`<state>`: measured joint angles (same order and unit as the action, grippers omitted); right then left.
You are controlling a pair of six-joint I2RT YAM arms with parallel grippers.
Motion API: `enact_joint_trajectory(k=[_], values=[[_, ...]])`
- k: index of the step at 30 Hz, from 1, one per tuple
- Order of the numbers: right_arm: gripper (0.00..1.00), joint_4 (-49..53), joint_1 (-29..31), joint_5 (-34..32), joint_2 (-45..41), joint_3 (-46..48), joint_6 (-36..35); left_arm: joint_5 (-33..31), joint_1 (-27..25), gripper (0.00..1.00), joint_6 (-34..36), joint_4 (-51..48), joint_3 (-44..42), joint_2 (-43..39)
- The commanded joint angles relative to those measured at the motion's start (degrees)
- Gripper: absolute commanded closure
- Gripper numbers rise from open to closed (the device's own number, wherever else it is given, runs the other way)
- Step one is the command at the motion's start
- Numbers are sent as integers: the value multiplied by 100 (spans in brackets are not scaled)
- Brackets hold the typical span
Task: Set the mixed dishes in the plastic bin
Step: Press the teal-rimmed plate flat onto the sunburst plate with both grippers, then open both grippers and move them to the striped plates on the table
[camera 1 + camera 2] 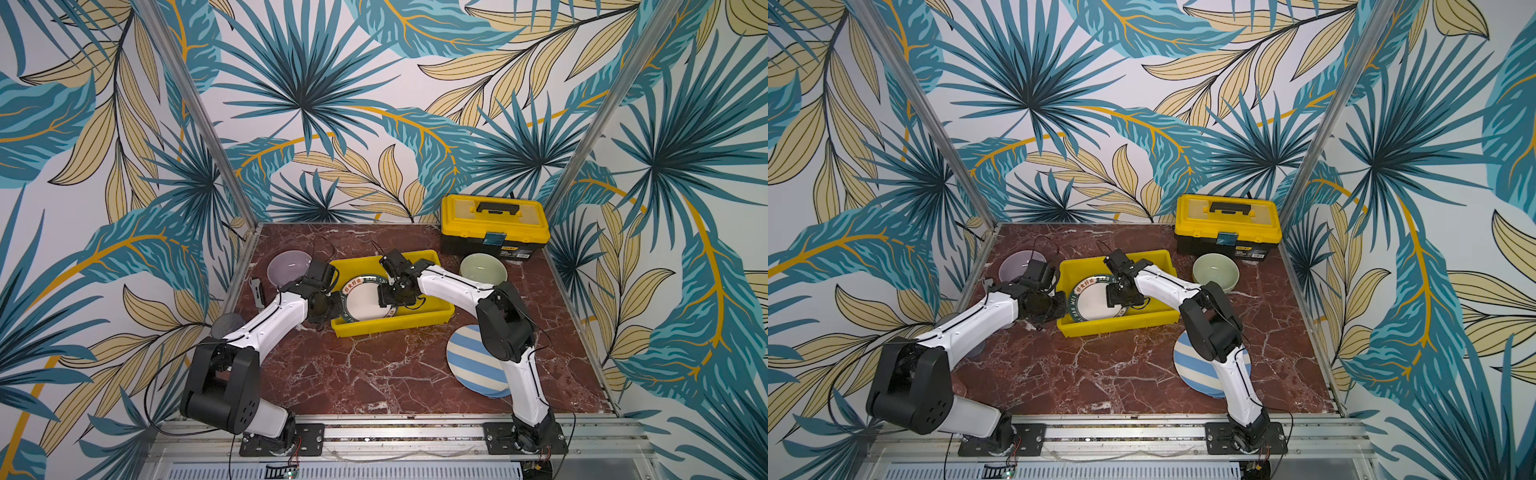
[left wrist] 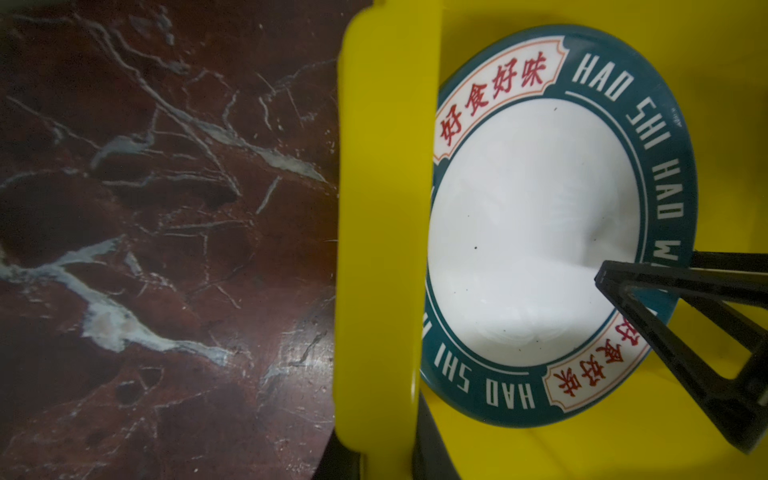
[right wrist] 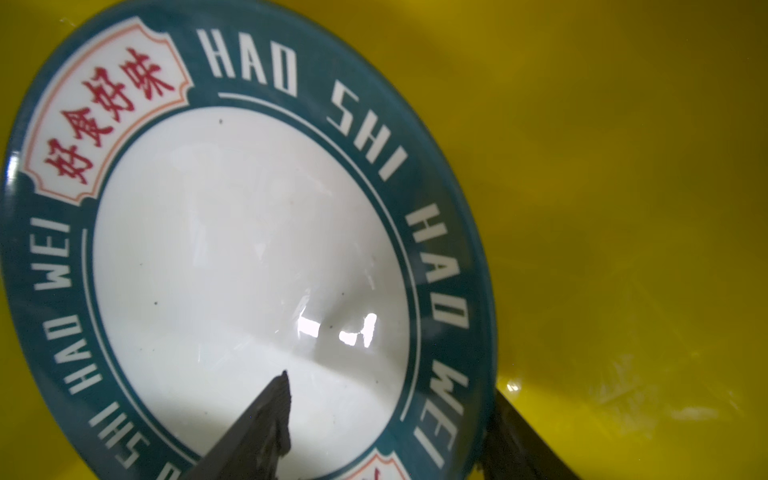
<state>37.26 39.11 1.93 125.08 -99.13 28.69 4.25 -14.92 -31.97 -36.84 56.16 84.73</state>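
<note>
The yellow plastic bin [image 1: 390, 326] [image 1: 1117, 326] sits mid-table. My left gripper [image 1: 334, 300] [image 2: 386, 459] is shut on its left wall [image 2: 382, 208]. In the bin a dark-rimmed lettered plate [image 1: 361, 297] [image 1: 1092, 299] [image 2: 532, 232] [image 3: 249, 249] rests. My right gripper [image 1: 384, 301] [image 3: 388, 386] is part open around it, one finger on the white well and the other under the rim. Still on the table are a lilac bowl [image 1: 286, 268], a pale green bowl [image 1: 482, 268] and a blue-white striped plate [image 1: 469, 361] partly under my right arm.
A yellow-and-black toolbox [image 1: 494, 224] stands at the back right, just behind the green bowl. A greyish clear glass [image 1: 227, 324] shows at the left table edge, half hidden by my left arm. Patterned walls close the table on three sides.
</note>
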Motion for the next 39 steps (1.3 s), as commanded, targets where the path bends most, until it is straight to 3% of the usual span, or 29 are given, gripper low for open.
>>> enact_joint_trajectory(k=[1,7,13,18,23,27,30,35,39], values=[[28,62,6,-94,39,-100,-3,-36,137,85,144,63,152,172],[24,405,-53,-333,-587,-98,-226,41,278,82,348,32,311,316],[20,846,-96,-850,-1604,242,-228,108,322,52,488,-136,517,298],[27,994,-333,-874,-3149,1450,-35,9,323,36,590,-341,555,-169],[31,1573,-711,-1486,-4895,2817,273,214,325,28,823,-721,695,-851],[34,1680,-1269,-1336,-5921,4027,698,686,270,26,903,-852,682,-1434],[36,1592,-1644,-1215,-6392,4813,945,748,-102,26,788,-858,646,-1766],[41,1419,-2232,-1408,-6463,5609,1043,606,-1368,25,400,-847,758,-1570],[34,978,-2952,-1101,-6480,6086,1031,260,-2303,25,164,-733,824,-1193]])
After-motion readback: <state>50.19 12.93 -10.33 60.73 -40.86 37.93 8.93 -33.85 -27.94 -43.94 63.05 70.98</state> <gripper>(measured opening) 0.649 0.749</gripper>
